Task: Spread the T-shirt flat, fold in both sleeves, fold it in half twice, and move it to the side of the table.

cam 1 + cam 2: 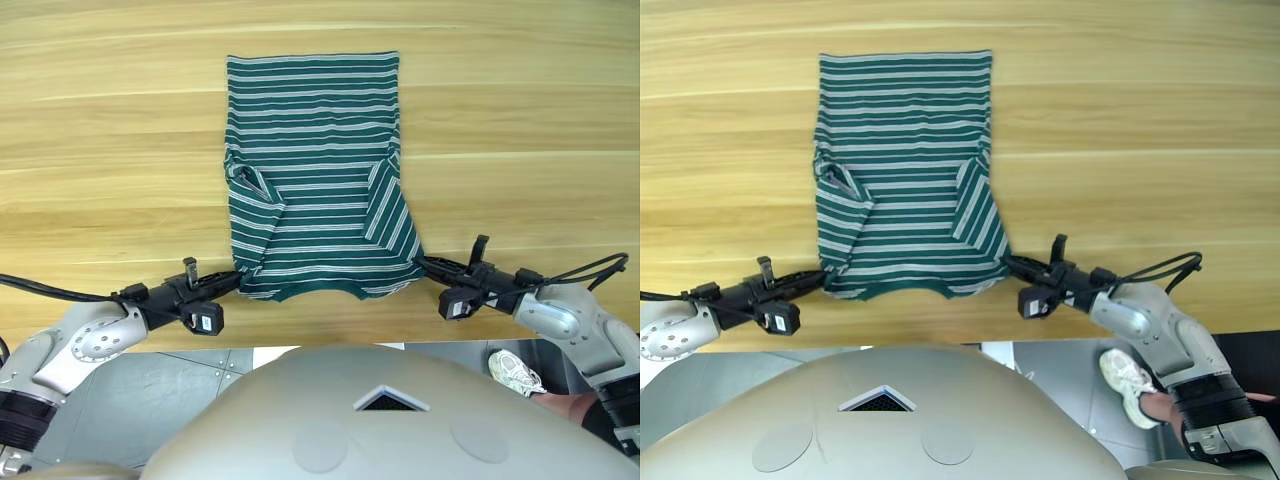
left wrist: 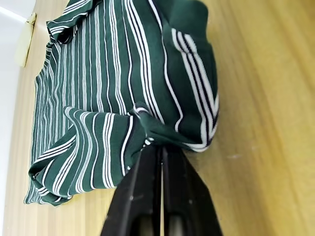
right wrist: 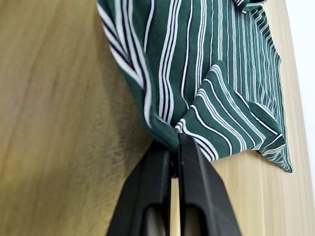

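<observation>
- Pale wooden table (image 1: 520,120) is carrying the green striped T-shirt (image 1: 310,130), which is lying flat at the middle, lengthwise away from the robot, with both sleeves (image 1: 258,205) already folded inward over the body.
- At the near edge the left claw (image 1: 233,281) and the right claw (image 1: 420,262) are each pinching one near corner of the shirt, low against the table. This paired grip is likely setting up the first half-fold, so the near edge can be carried evenly toward the far hem.
- Wrist views are revealing what the head views are leaving vague: the fingers (image 2: 135,196) of both claws are pressing tight together on bunched cloth, possibly several layers, though the count is hard to judge.
</observation>
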`<state>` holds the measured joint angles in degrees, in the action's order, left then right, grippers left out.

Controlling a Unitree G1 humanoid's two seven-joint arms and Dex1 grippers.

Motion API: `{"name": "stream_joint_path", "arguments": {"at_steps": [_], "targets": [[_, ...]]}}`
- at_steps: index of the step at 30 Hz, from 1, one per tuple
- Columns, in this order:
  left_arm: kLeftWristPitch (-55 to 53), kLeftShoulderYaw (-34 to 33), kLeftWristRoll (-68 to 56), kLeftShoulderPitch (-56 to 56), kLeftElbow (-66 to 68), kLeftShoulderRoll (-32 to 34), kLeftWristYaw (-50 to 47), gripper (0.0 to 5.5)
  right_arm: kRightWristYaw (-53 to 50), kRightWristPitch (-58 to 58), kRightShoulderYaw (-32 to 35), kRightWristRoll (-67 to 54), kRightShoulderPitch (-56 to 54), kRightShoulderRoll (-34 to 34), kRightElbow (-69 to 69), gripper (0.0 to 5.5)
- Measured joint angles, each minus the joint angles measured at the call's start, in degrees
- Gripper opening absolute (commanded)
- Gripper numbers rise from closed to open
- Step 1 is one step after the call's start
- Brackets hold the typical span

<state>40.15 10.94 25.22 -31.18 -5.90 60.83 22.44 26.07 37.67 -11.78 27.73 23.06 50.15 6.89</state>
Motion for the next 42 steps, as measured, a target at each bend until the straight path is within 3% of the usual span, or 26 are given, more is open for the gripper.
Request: {"name": "stream_joint_path", "arguments": {"at_steps": [14,22,27,31,42], "targets": [[3.36,3.1,-3.44,0.02,0.98,-0.38,1.06,0.04,-1.15,0.75,1.17,-2.02,2.02,-0.18,1.23,0.0],[3.21,2.22,-12.96,-10.8,-5.51,-5.28,0.36,0.04,-0.88,1.38,8.34,-17.47,13.15,0.35,9.98,0.0],[0.22,-4.63,-19.94,1.81,-6.97,-14.32,-4.31,0.04,-0.97,-1.59,10.1,-21.03,7.67,-2.68,10.85,0.0],[-2.1,-5.81,-19.89,5.4,-5.36,-18.99,-4.96,0.04,-1.14,-3.47,10.08,-21.51,2.02,-6.2,8.85,0.0],[-7.77,-6.45,-13.49,24.71,14.28,-29.37,-10.19,0.04,-8.75,-9.13,3.87,-14.55,-30.19,-24.04,-16.97,0.0]]}}
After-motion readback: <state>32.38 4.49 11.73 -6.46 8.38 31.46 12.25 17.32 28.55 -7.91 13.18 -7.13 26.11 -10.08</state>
